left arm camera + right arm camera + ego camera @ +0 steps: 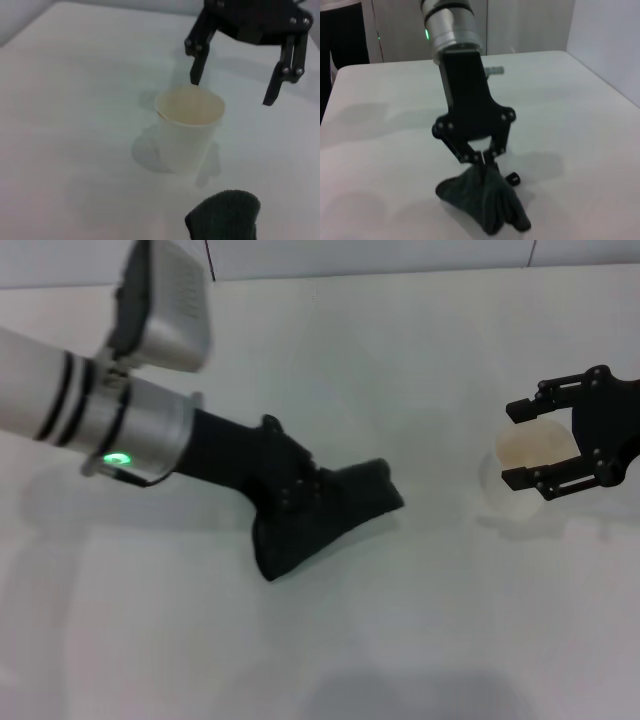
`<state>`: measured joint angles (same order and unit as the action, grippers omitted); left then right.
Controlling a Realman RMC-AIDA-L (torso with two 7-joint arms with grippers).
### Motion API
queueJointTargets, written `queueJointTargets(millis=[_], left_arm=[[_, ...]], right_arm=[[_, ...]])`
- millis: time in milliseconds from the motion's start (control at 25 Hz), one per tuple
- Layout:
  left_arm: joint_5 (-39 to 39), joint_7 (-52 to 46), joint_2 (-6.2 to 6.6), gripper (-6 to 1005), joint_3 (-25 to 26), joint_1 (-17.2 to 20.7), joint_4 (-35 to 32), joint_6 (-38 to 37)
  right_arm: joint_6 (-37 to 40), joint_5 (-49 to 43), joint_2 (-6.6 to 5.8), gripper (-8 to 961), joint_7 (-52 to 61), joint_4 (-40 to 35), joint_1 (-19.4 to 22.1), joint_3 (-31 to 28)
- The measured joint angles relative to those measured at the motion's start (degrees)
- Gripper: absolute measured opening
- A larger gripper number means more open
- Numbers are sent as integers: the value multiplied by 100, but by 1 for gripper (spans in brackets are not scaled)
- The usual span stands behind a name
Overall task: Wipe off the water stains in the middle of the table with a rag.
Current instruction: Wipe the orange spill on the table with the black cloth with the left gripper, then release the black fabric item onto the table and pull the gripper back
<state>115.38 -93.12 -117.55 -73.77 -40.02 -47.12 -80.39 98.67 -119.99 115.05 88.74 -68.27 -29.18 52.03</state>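
Our left gripper [322, 490] is closed on the rag [320, 520], its fingers pinched together on the top of the dark green cloth; the right wrist view shows the fingertips [484, 159] meeting where the bundle bunches upward. The rag's lower part hangs above the table [400, 640], a little left of the middle of the white surface, spread out towards the near side and the right. Our left arm reaches in from the far left, with a green light lit on its silver wrist ring [119, 459].

Our right gripper [545, 445] hovers at the right side with its jaws wide apart and nothing held between them. It hangs just above a white paper cup [525, 465] that stands upright on the table; in the left wrist view the two black fingers [197, 60] straddle the space over the far rim of the cup [189, 131] without touching it. The cup's inside looks pale amber, perhaps from liquid, though we cannot tell for sure. We cannot make out any water stains on the bare table around the rag. The rag and the cup are well apart.
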Motion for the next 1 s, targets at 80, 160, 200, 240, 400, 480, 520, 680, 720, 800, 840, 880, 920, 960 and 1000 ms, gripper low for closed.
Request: queueJointTargets(millis=[80, 160, 200, 240, 400, 480, 520, 680, 720, 800, 840, 880, 920, 960, 1000], left_arm=[[159, -29, 7, 152, 211, 179, -239, -182], [346, -89, 4, 153, 330, 377, -537, -292], [423, -120, 3, 154, 366, 475, -679, -344], [479, -137, 2, 154, 373, 544, -785, -394], [762, -262, -23, 156, 391, 746, -1075, -584], [920, -424, -40, 157, 411, 775, -1141, -579], [994, -514, -48, 157, 445, 781, -1158, -579], [1033, -600, -51, 159, 943, 778, -1175, -734], [1019, -587, -51, 159, 1052, 775, -1183, -769], [966, -549, -51, 160, 1316, 781, -1220, -820], [930, -527, -50, 160, 1397, 790, -1232, -835], [883, -485, -49, 161, 1449, 807, -1232, -866], [852, -442, -47, 161, 1467, 815, -1233, -897], [819, -361, -47, 162, 1483, 834, -1231, -956], [794, -286, -48, 162, 1493, 856, -1230, -1001]], right_arm=[[4, 11, 0, 768, 7, -1, 5, 0], [7, 12, 0, 767, 27, 3, 8, 0], [7, 12, 0, 767, 35, 11, 8, 0], [7, 12, 4, 767, 37, 20, 9, 0], [7, 20, 15, 766, 60, 21, 10, 0], [7, 33, 18, 766, 88, 18, 9, 1], [6, 44, 20, 766, 103, 18, 10, 5], [5, 107, 24, 765, 123, 19, 54, 39], [3, 136, 25, 765, 124, 8, 83, 43], [-3, 192, 26, 765, 123, -2, 124, 44], [-5, 224, 26, 765, 122, -2, 134, 40], [-5, 265, 26, 765, 116, -2, 144, 29], [-5, 288, 24, 765, 114, -1, 148, 23], [-3, 306, 21, 765, 113, 0, 152, 17], [0, 315, 17, 765, 113, 1, 156, 16]])
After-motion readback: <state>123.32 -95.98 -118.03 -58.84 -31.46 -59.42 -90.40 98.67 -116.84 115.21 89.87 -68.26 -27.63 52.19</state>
